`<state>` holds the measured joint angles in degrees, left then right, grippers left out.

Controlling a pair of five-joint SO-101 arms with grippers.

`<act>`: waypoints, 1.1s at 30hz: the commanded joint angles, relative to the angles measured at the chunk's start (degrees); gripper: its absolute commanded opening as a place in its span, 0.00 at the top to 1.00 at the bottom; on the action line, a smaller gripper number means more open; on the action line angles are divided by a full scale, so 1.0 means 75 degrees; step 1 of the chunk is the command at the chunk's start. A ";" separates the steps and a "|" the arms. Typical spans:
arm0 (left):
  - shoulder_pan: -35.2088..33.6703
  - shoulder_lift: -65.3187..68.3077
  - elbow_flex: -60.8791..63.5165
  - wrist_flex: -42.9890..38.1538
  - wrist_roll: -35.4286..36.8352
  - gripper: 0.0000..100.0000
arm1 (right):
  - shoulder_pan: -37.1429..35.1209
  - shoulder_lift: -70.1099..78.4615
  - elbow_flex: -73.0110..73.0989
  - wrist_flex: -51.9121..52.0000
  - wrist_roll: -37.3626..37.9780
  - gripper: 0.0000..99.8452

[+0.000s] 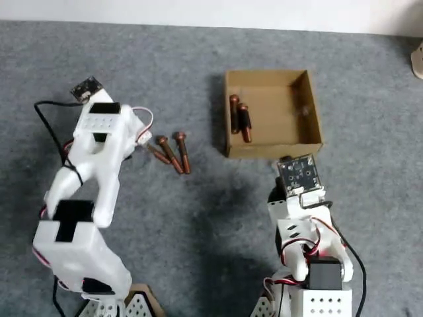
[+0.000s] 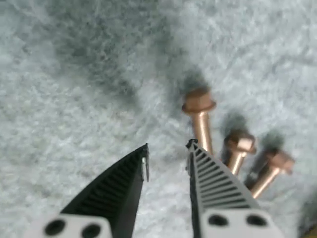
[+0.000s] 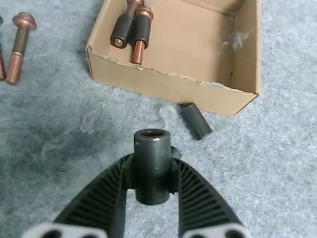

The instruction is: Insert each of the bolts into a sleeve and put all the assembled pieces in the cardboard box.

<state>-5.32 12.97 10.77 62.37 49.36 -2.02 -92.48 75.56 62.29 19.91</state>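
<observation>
1. We find the right jaws closed on a black sleeve [image 3: 151,166], clamped from both sides, with its open bore showing at the free end.
2. We find the left jaws parted by a moderate gap and holding nothing, low over the grey worktop [image 2: 74,74].
3. Three bare copper bolts lie on the worktop just beside the left jaws: the first bolt [image 2: 200,119] is nearest, with its shank running behind one fingertip [image 2: 198,161]. The second bolt [image 2: 237,151] and third bolt [image 2: 271,171] lie farther out.
4. A second sleeve [image 3: 196,120] lies on its side on the worktop, just outside the near wall of the cardboard box [image 3: 163,84].
5. Inside the box, the first assembled piece [image 3: 124,27] and second assembled piece [image 3: 141,29] lie side by side, close to one wall.
6. From the high view, we see the box just beyond the right arm [image 1: 301,218], with the bolts apart from it, beside the left arm [image 1: 99,152].
</observation>
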 commanded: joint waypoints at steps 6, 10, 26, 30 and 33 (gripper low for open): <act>0.0369 0.0897 -0.1272 0.0105 0.0504 0.87 | -0.0064 -0.0088 0.0299 -0.0053 -0.0035 0.99; 0.0604 0.1225 -0.1307 -0.0012 0.0516 0.87 | -0.0064 -0.0100 0.0275 -0.0053 -0.0059 0.99; 0.0510 0.1764 -0.1295 -0.0469 0.0445 0.99 | -0.0252 -0.0100 0.0041 -0.0029 -0.0914 0.99; 0.0287 0.1799 -0.1272 -0.0481 0.0457 0.96 | -0.1061 -0.0100 -0.0299 0.0006 -0.1524 0.99; 0.0369 0.1729 -0.1237 -0.0410 0.0457 1.00 | -0.2116 -0.0100 -0.0322 -0.0041 -0.2145 0.99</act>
<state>-1.80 27.21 1.54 59.03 52.70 -10.73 -92.66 76.70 62.37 7.78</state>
